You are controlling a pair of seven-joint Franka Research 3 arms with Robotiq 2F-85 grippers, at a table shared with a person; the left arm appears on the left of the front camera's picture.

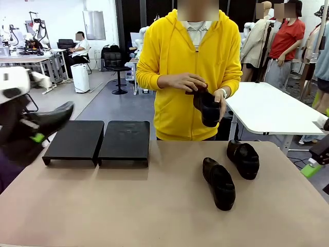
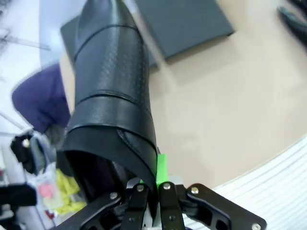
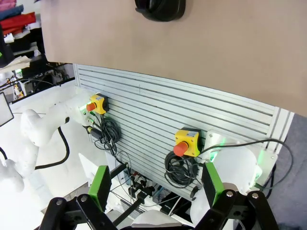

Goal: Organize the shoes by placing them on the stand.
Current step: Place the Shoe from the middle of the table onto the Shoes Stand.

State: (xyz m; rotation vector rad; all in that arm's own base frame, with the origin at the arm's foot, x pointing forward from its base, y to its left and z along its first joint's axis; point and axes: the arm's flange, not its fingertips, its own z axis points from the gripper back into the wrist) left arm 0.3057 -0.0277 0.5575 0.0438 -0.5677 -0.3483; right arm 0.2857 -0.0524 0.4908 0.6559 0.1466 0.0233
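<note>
My left gripper [image 1: 37, 136] is shut on the heel rim of a black glossy shoe [image 1: 51, 119], held in the air just left of the stand [image 1: 74, 140]. In the left wrist view that shoe [image 2: 110, 96] rises from the gripper [image 2: 152, 189], toe toward the stand's black platforms [image 2: 187, 24]. A second platform [image 1: 125, 140] sits beside the first; both are bare. Two more shoes [image 1: 219, 182] [image 1: 244, 158] lie on the table at right. The person holds another shoe [image 1: 208, 105] in both hands. My right gripper [image 1: 311, 168] [image 3: 156, 187] hangs open off the table's right side.
The person in a yellow hoodie stands at the far edge, behind the middle. In the right wrist view the table's side panel [image 3: 192, 115] carries two yellow emergency-stop boxes [image 3: 184, 141], and a shoe [image 3: 160, 9] lies near the edge above. A white table [image 1: 267, 108] stands behind at right.
</note>
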